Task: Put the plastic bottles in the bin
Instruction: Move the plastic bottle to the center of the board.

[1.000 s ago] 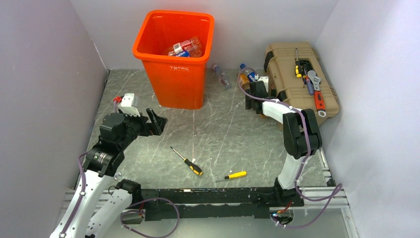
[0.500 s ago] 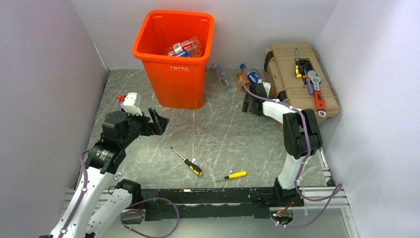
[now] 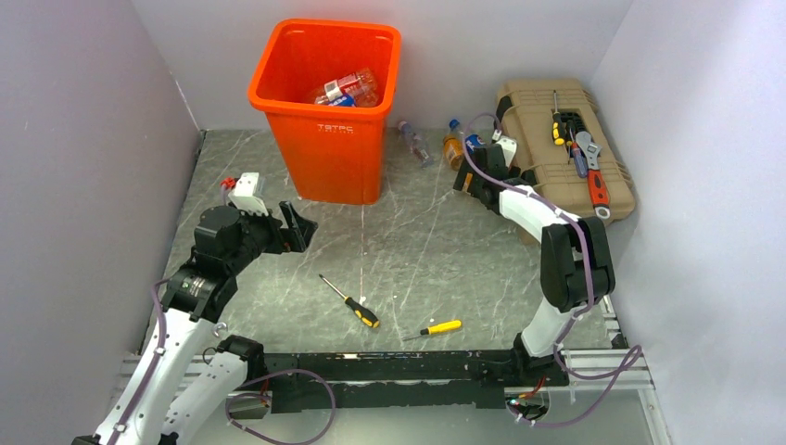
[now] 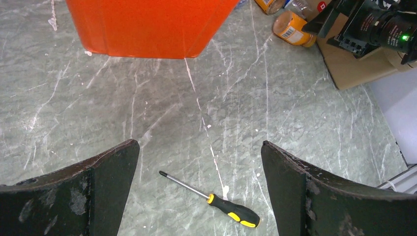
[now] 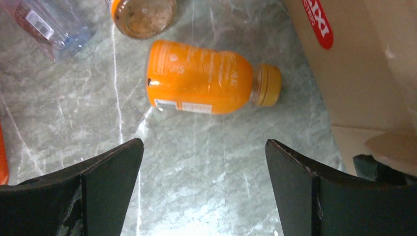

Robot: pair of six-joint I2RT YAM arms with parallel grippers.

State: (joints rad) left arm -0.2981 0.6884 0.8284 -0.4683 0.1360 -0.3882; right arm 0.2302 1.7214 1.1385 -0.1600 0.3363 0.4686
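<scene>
Moved forward since 1 s ago, the right gripper (image 3: 466, 178) is seen beside the tan toolbox (image 3: 533, 120), near 1 orange bottle (image 3: 452, 148); several bottles (image 3: 348, 90) are held in the orange bin (image 3: 326, 139).

At the left wrist, the left gripper (image 4: 199, 145) is spread open above 1 screwdriver (image 4: 216, 201).

At the right wrist, the jaws are spread wide, with the orange bottle lying untouched beyond them.

clear bottle (image 5: 46, 24): cropped at corner | bin (image 4: 147, 27): top cropped | binned bottles (image 3: 348, 91): perhaps three, count unclear
</scene>
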